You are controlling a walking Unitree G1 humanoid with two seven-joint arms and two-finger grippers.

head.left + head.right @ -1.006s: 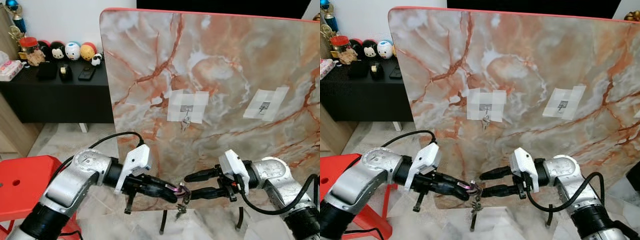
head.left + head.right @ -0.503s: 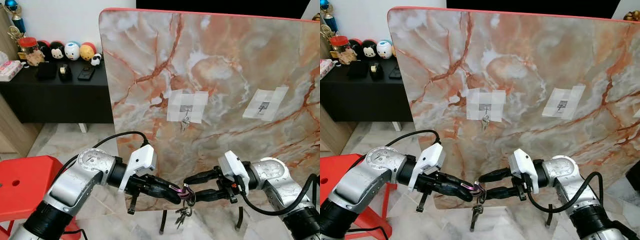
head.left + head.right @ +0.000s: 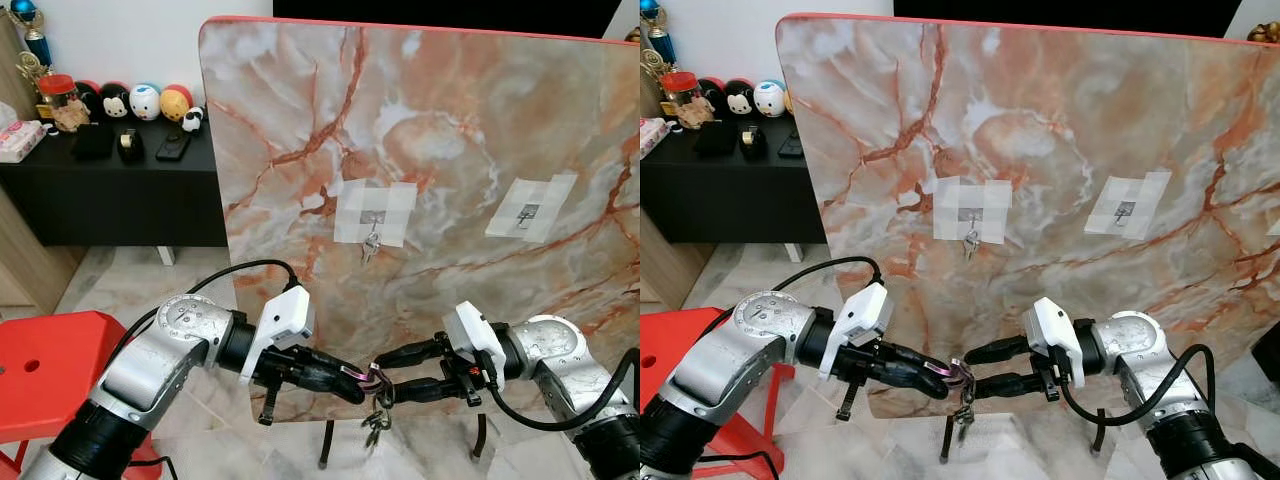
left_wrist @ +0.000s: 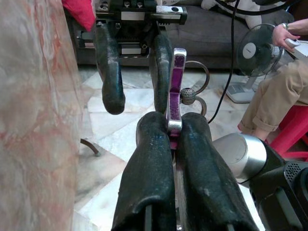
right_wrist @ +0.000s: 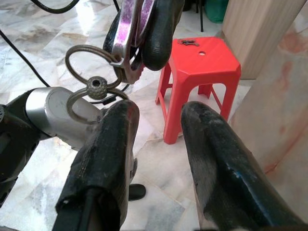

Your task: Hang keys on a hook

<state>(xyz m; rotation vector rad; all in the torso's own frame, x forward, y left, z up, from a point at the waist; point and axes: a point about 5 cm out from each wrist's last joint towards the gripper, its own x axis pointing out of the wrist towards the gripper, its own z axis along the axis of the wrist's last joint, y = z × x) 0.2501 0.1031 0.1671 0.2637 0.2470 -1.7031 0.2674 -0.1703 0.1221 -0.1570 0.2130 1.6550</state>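
marble board (image 3: 450,150): 2 taped hooks, key hanging on left hook (image 3: 372,243).

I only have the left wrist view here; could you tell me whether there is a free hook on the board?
Observer: Yes, the taped hook on the board's right side is bare; the left hook already carries a key.
Operator: Thanks. What hangs under the purple carabiner?
Observer: A key bunch dangles below the left gripper.
Operator: And is the right gripper closed on anything?
Observer: No, the right gripper is open, the rings beside its lower finger.
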